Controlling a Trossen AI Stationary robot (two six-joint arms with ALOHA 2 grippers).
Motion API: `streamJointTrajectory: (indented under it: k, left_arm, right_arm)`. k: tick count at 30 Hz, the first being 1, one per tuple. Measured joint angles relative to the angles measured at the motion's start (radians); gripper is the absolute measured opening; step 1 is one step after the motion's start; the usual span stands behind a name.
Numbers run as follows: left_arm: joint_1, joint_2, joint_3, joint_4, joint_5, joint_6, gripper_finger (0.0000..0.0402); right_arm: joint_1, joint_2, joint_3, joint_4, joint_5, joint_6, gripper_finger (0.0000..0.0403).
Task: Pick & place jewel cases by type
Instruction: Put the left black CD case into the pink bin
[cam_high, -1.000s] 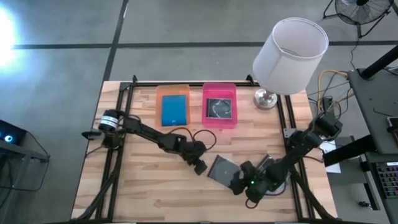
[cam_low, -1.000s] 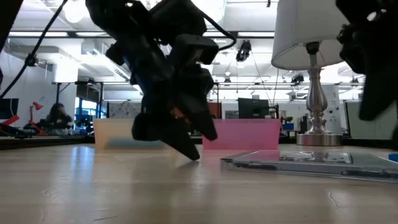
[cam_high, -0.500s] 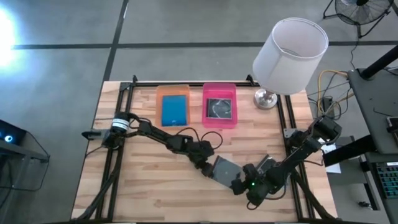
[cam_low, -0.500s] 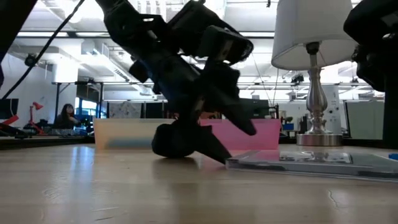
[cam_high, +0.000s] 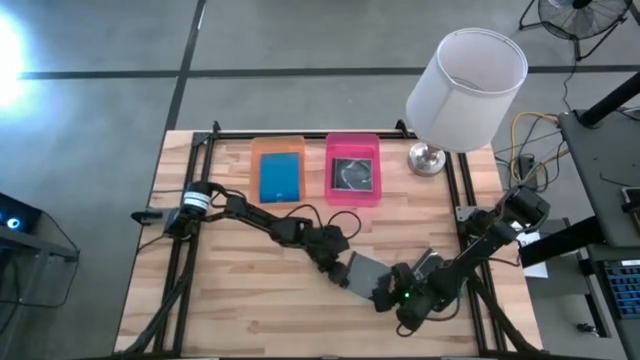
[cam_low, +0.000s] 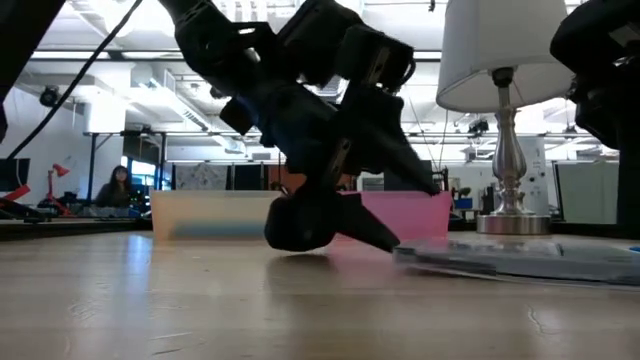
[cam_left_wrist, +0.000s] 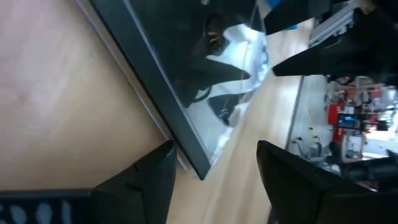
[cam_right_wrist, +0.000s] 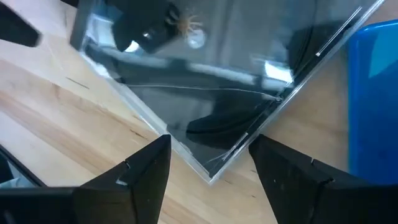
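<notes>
A grey, clear case (cam_high: 364, 270) lies flat on the table near the front edge, right of centre, turned so its corners point at the edges; its glossy lid mirrors dark shapes. A blue case (cam_high: 279, 177) lies flat in the orange tray (cam_high: 257, 150) by the back edge. A clear case showing a disc (cam_high: 352, 172) lies in the pink tray (cam_high: 353, 142) beside it. Another blue case (cam_right_wrist: 373, 93), seemingly flat, sits just beside the grey one.

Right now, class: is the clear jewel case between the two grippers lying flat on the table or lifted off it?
Flat. In the low view the clear jewel case rests on the table, with no gap showing under it.
</notes>
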Motion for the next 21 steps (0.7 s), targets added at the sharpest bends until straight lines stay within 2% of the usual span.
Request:
streamJointTrajectory:
  k: [11,16,21]
  left_arm:
    - [-0.005,-0.025,0.002,0.213,0.043,-0.144,0.0202]
    - [-0.006,-0.037,0.008,0.368,0.011,-0.183,0.0202]
    - [-0.014,-0.032,0.009,0.392,-0.039,-0.215,0.0202]
  right_arm:
    - [0.006,-0.001,-0.003,-0.008,-0.017,-0.030,0.0226]
    - [0.020,-0.001,-0.003,0.003,0.003,-0.046,0.0226]
    - [0.020,-0.001,-0.003,-0.002,0.002,-0.054,0.0226]
